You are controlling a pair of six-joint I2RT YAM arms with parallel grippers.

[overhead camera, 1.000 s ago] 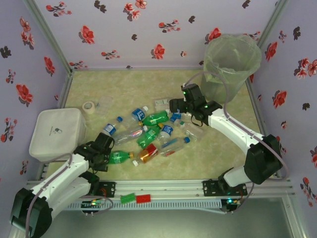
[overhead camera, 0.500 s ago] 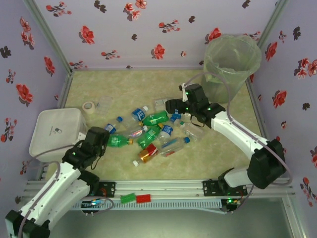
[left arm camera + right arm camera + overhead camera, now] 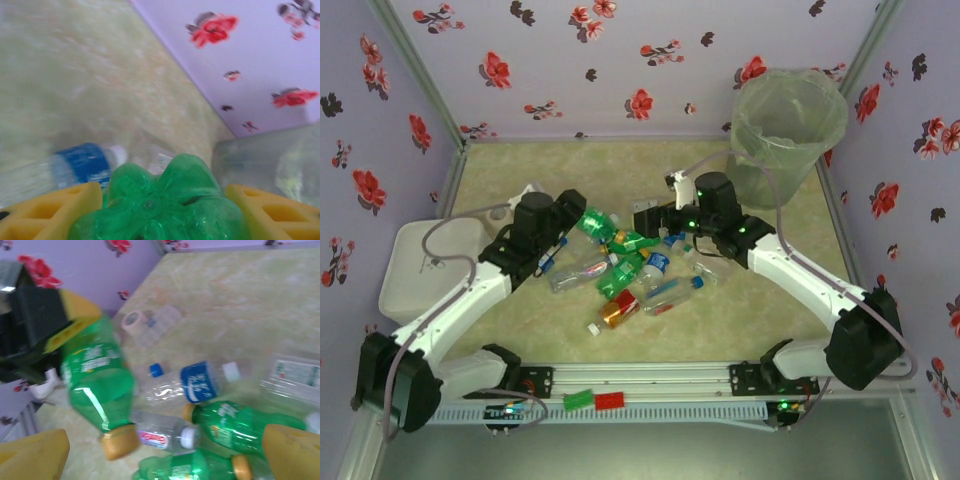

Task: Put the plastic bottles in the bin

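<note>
My left gripper (image 3: pixel 576 216) is shut on a green bottle (image 3: pixel 594 224) and holds it in the air over the left side of the pile. The left wrist view shows the bottle's base (image 3: pixel 161 202) squeezed between the yellow fingers (image 3: pixel 50 212). The right wrist view has that bottle (image 3: pixel 95 382) hanging cap down. More plastic bottles (image 3: pixel 632 272), clear, green and one amber (image 3: pixel 618 310), lie mid-table. My right gripper (image 3: pixel 652 215) hovers open above them (image 3: pixel 162 455), close to the held bottle. The bin (image 3: pixel 788 130) stands at the back right.
A white lidded box lies at the left, partly under my left arm. A small roll of tape (image 3: pixel 133 320) lies behind the pile. Flowered walls close in the table on three sides. The two grippers hang close together over the pile.
My left arm has lifted the green bottle from the front left and swung it back and right over the pile. My right gripper has drifted left toward it, still open.
</note>
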